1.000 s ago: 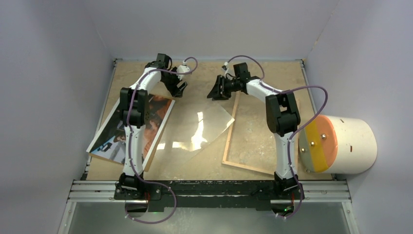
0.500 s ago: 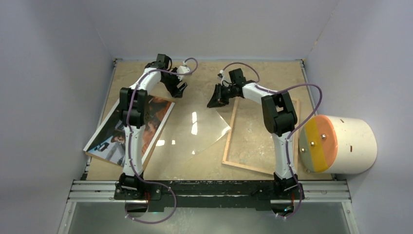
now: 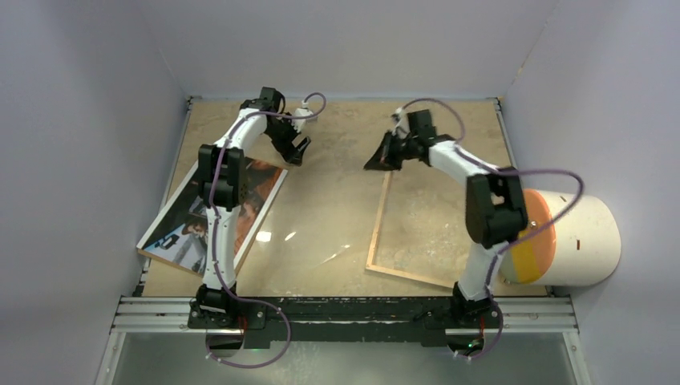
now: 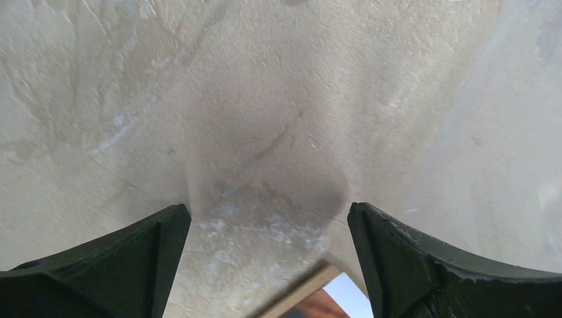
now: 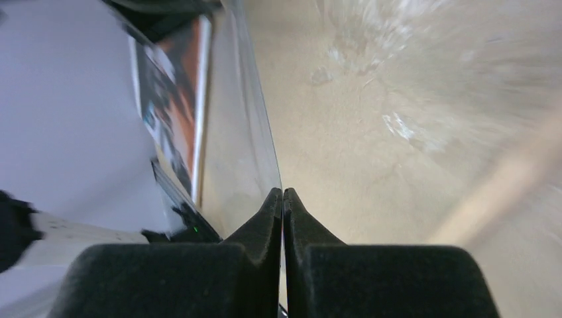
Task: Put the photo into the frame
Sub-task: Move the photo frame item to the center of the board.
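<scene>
Two robot arms rise from a black rail at the near edge of a pale, scuffed bench walled in grey.

Near left, the photo lies flat and skewed, one long side close to the bench's left edge. It is dark with orange-brown and white patches, and the left arm crosses above it. The photo is outside the frame and well apart from it.

Near right, the frame lies flat with its light wood face up, and bench surface shows between its thin rails. The right arm reaches over it. Just beyond the frame's right side, a white cylinder lies on its side, its round end orange with a yellow stripe.

Between photo and frame sits a clear sheet, visible from above only as faint glints.

Farther back, the right jaws hang over the frame's far left corner. The right wrist view shows them clenched on the edge of the clear sheet, which runs away from them edge-on.

Farthest left, the left jaws hover beyond the photo's far corner, spread wide and grasping nothing, with bare bench between them.
</scene>
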